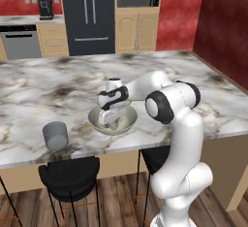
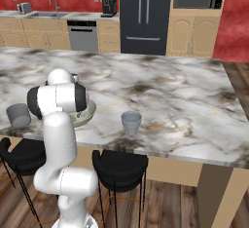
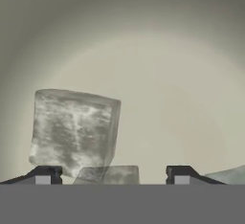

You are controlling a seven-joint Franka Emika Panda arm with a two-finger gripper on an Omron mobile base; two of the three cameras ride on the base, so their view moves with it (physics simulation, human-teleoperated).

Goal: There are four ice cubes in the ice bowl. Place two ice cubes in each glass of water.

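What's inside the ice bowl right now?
The gripper is down inside the ice bowl, jaws apart. The hand view shows one large ice cube, a second between the fingertips, and part of another at the right edge. Any fourth is hidden.

Glossy cream bowl [image 3: 158,50]; translucent frosted ice cube [image 3: 74,129] (veined marble counter [image 1: 58,88]).

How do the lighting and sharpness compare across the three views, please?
Left base view: even light, soft shadow under the ice bowl. Right base view: evenly lit, the arm hides most of the bowl. Hand view: close, slightly soft, bowl shaded at the edges, one translucent ice cube large above the gripper.
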